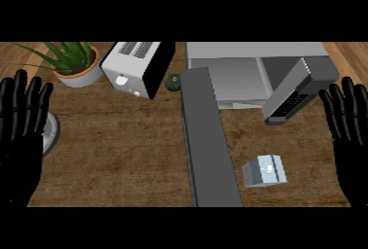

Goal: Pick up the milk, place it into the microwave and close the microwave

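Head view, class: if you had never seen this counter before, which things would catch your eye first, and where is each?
The two black hands stand out first, the left hand open at the left edge and the right hand open at the right edge. Next comes the microwave at the top right, its door swung open. The small milk carton stands on the counter below it, untouched.

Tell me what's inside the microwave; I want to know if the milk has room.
The microwave stands open, and the visible part of its cavity shows only bare grey floor. The door covers the right part. The milk sits on the counter.
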`<control>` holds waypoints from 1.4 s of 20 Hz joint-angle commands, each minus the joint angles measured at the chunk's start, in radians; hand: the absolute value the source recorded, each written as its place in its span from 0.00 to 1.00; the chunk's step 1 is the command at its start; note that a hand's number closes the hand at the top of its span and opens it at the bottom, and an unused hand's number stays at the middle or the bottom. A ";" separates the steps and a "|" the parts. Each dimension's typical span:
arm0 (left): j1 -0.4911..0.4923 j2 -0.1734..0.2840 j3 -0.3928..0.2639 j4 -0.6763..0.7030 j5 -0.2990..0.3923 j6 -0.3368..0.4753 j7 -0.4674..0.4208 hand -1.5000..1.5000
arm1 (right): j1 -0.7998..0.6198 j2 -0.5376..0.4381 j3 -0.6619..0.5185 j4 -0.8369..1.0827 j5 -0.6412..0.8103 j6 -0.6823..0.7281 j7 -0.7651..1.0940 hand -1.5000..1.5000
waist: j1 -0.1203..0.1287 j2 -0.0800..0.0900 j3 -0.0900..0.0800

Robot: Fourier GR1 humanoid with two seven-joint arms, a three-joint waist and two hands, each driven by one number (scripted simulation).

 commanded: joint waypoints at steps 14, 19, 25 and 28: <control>0.331 -0.088 -0.180 0.059 0.177 0.093 -0.183 0.00 | 0.526 0.086 0.263 -0.336 0.176 -0.062 0.046 0.00 | 0.038 0.021 0.020; 0.425 -0.086 -0.229 0.044 0.186 0.050 -0.245 0.00 | 0.535 0.086 0.340 -0.250 0.212 -0.152 -0.004 0.00 | 0.044 0.023 0.020; 0.527 -0.059 -0.202 0.053 0.226 -0.001 -0.349 0.00 | 0.661 0.086 0.305 -0.103 0.143 -0.138 -0.258 0.00 | 0.042 0.022 0.020; 0.551 -0.051 -0.218 0.044 0.232 -0.017 -0.354 0.00 | 0.638 0.069 0.241 -0.065 0.075 -0.102 -0.243 0.00 | 0.043 0.023 0.020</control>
